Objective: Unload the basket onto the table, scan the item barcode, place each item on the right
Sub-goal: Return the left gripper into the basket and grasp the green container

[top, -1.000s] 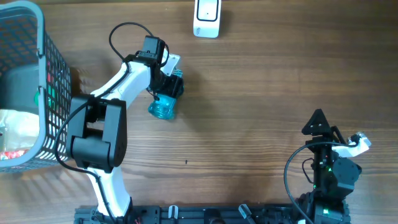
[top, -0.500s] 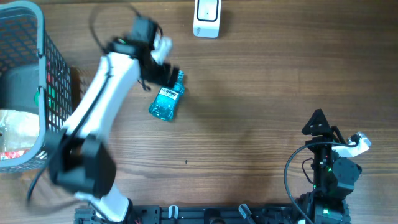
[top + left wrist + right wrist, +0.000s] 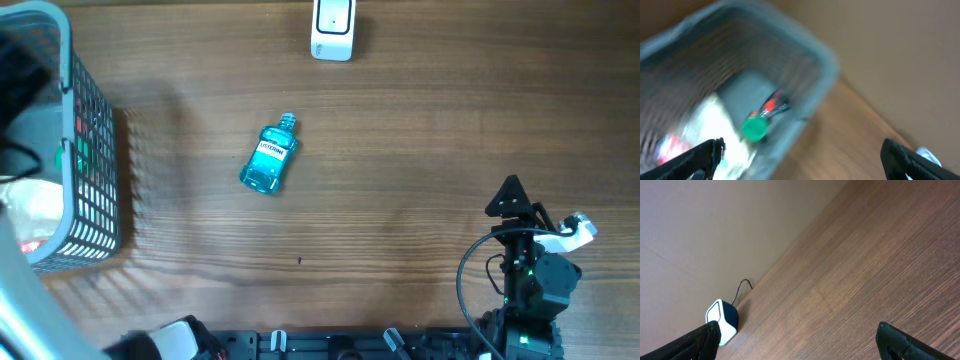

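Your left arm (image 3: 12, 295) has swung off the mouthwash bottle (image 3: 270, 153), whose neck it covered a second ago, and out to the table's left edge. The bottle now lies fully uncovered on its side. Your left gripper (image 3: 800, 150) has spread wider, empty, and now looks down into the basket (image 3: 826, 62), blurred by motion.

The right gripper (image 3: 801, 345) stands spread wide, its dark fingertips (image 3: 699, 341) at the two near corners of the frame, with brown wooden table (image 3: 855, 265) showing between them. To the far left, a white-faced, dark-bodied scanner (image 3: 722, 318) sits at the table's edge against a plain beige wall (image 3: 715, 220), a thin black cable (image 3: 743, 285) curling up behind it.
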